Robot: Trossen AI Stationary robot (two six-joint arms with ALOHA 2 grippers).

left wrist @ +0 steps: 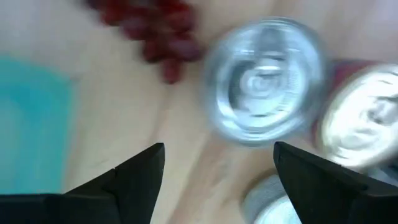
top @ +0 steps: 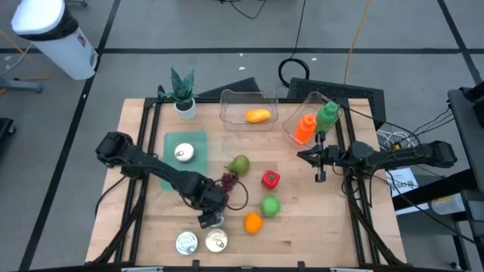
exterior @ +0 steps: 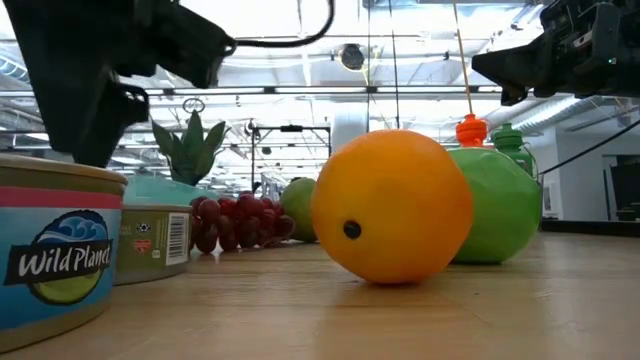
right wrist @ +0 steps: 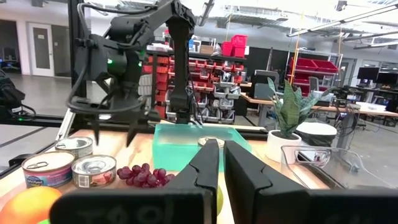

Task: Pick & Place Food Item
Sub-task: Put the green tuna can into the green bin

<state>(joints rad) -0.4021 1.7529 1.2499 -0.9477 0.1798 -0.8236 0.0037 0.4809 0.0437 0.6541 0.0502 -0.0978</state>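
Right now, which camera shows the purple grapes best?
The right wrist view: the grapes lie whole and unblocked beside the cans. The high view shows them small, the low view partly behind a can, the left wrist view blurred.

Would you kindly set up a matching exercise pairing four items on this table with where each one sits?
Things:
1. yellow fruit
2. orange bottle
3. round tin
4. potted plant

Places:
A. on the teal mat
B. at the table's far edge, left of the clear bins
C. in the tilted clear bin, beside the green bottle
D. alone in the clear bin

Pairs: 1-D, 2-C, 3-A, 4-B
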